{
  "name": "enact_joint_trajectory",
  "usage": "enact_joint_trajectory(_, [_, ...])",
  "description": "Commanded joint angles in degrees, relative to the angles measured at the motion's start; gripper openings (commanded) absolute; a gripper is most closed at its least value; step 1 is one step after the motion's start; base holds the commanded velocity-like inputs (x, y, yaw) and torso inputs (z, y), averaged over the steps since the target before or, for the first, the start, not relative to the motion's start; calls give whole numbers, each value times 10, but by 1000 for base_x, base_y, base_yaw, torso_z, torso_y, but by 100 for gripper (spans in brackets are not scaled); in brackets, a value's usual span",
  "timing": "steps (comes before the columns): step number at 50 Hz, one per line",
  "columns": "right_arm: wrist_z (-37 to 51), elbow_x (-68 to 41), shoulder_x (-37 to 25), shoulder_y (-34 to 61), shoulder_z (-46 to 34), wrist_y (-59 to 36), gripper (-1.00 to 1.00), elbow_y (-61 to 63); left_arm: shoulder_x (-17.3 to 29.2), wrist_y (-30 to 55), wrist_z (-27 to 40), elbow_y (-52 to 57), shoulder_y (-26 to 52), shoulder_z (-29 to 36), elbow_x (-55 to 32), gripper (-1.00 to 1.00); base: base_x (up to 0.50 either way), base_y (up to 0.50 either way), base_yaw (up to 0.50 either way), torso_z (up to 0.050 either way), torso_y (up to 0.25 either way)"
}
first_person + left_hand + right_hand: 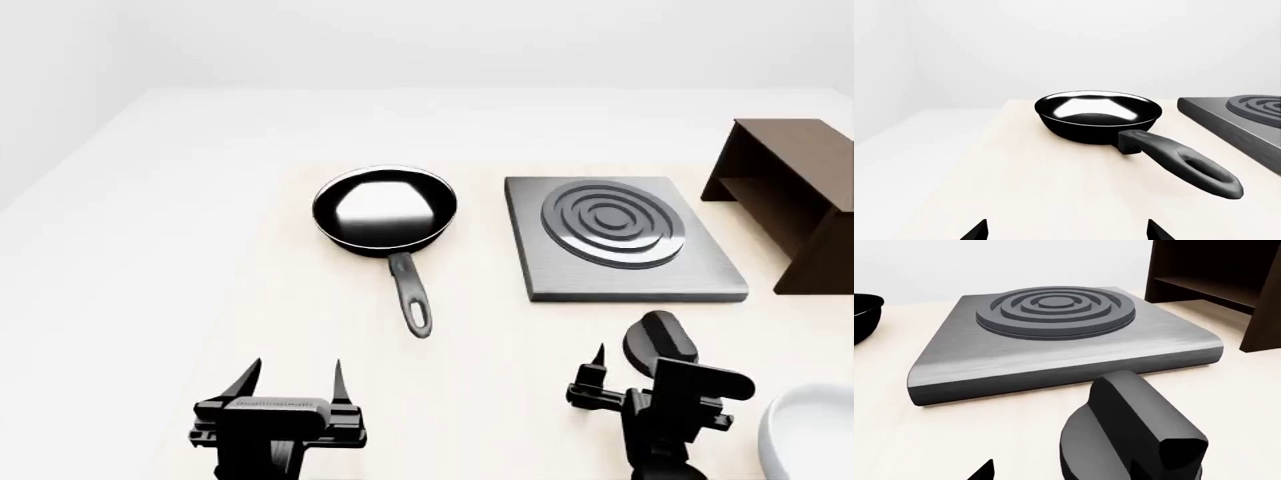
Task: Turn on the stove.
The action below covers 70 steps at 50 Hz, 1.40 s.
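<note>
The stove's flat grey hotplate (621, 238) with raised ring coils lies on the pale table; it also shows in the right wrist view (1054, 340) and, at the frame edge, in the left wrist view (1247, 117). Its black round knob (659, 340) with a bar handle stands apart, in front of the hotplate. My right gripper (630, 368) is open just before the knob (1127, 432); the knob is off-centre, towards one finger, and nothing is gripped. My left gripper (294, 385) is open and empty, facing the pan, with its tips low in the left wrist view (1066, 234).
A black frying pan (384, 210) sits left of the hotplate, its handle (1181, 162) pointing towards me. A dark brown wooden shelf (787, 195) stands to the right of the hotplate. A white rounded dish (811, 435) is at the near right corner.
</note>
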State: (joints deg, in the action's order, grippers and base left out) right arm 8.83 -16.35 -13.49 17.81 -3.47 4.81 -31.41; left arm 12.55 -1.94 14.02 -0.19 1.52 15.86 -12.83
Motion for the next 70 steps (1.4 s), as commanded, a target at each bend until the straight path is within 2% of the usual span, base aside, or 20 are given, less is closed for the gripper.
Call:
enact_joint_trajectory(1, [10,-18,-8,9,3,1,100,-25,2,1,2,1,1,2,-3,100,0,0,0,0,0])
enact_joint_trajectory(59, [23,-38,-30,0,15,-12,100,9,11,-4,13,-3,5,17,-11,100,0,0,0,0,0])
enact_joint_trajectory(70, [25,-25,-22,5,-5,-18,100,24,14,-7,15,-3,4,20,-13,100,0,0,0,0,0])
